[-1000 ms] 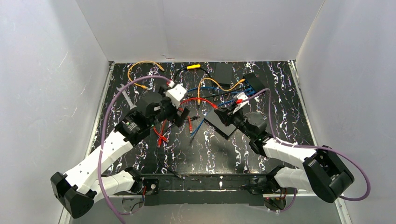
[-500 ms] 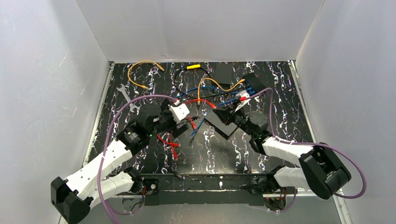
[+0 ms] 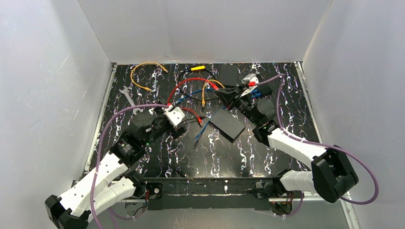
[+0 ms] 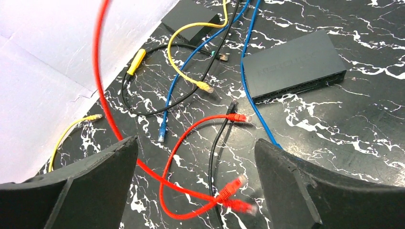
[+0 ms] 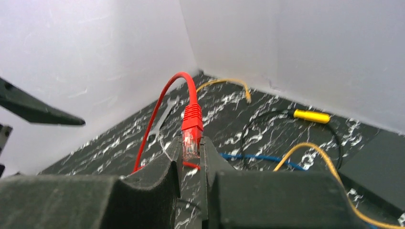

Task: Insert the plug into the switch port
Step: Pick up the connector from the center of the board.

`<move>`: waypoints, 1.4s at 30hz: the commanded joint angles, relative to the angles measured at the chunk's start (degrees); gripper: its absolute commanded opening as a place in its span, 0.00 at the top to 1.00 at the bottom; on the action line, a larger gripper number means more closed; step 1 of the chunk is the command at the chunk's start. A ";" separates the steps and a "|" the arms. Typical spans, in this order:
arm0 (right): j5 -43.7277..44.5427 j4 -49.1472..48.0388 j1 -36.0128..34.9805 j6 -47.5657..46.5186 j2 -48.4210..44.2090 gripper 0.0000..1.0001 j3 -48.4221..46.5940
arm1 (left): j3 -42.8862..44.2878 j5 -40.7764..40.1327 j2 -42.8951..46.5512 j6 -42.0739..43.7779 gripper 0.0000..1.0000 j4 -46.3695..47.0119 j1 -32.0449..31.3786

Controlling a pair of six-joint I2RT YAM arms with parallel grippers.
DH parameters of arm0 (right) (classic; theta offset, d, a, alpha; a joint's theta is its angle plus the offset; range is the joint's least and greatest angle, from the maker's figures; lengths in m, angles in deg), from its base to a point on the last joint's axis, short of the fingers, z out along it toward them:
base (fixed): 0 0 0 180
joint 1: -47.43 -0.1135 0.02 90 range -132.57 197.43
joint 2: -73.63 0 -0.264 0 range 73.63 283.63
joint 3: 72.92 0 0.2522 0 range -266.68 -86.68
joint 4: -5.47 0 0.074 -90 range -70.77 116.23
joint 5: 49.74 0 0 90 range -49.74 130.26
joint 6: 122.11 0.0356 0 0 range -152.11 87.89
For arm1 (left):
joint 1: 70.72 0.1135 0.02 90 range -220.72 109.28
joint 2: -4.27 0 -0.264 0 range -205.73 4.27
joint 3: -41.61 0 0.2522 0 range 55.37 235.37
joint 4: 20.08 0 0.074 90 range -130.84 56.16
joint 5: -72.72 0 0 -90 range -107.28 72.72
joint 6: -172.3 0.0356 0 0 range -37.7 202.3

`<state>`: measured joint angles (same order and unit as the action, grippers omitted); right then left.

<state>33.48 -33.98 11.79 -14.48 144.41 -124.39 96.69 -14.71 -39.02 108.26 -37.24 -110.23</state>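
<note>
The right gripper (image 5: 191, 149) has its fingers (image 5: 157, 181) pinched tight on the red plug (image 5: 192, 125). The plug pokes up out of the gap, and its red cable (image 5: 160, 107) arcs off to the left and down toward the table (image 3: 296, 105). From the top camera that gripper sits toward the back middle, just behind the switch (image 4: 293, 64). I think the plug is held up off the surface, but the height is hard to judge from that angle. The switch lies flat mid-table, with its row of ports on the long side facing the left wrist camera. The plug isn't in any of them and is clearly apart from the box. The left gripper (image 4: 196, 143) has its fingers (image 4: 90, 191) spread wide with nothing between them, and it hovers over the cable mess left of the switch. Under it is a second red cable (image 4: 165, 191), lying loose with a plug at each end. A blue cable (image 4: 163, 131) and a yellow cable (image 4: 204, 88) are strewn beyond that. A wrench (image 3: 128, 98) lies near the left edge.
</note>
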 commanded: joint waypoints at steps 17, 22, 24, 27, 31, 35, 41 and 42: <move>-25.78 12.75 0.24 -7.43 4.68 0.99 3.04 | -0.16 16.96 -2.30 6.88 0.12 0.63 -0.13; -29.98 8.31 0.22 -6.04 5.39 0.99 4.62 | 2.05 23.80 -5.69 10.18 0.18 0.85 -0.11; -30.88 6.98 0.22 -5.32 5.38 0.99 5.11 | 3.67 26.34 -7.77 10.69 0.22 -0.43 -0.13; -32.19 6.31 0.22 -4.91 4.90 0.99 5.48 | 4.97 29.21 -11.01 12.07 0.25 -0.88 -0.13; -32.82 5.22 0.22 -4.88 3.91 0.99 6.31 | 5.10 30.13 -13.87 11.96 0.30 1.86 -0.13; -33.20 4.96 0.16 -4.89 3.70 0.99 6.43 | 6.99 30.70 -17.08 12.74 0.38 0.87 -0.13; -33.84 4.61 0.14 -4.75 3.92 0.99 6.52 | 7.61 30.90 -20.01 13.33 0.47 1.61 0.08; -33.96 4.49 0.13 -4.71 3.92 0.99 6.47 | 7.75 30.99 -20.35 13.45 0.49 1.49 0.13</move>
<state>1.13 -25.92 11.81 -19.82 149.72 -118.25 102.20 14.06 -58.71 120.67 -36.43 -110.23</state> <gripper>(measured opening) 0.219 0.541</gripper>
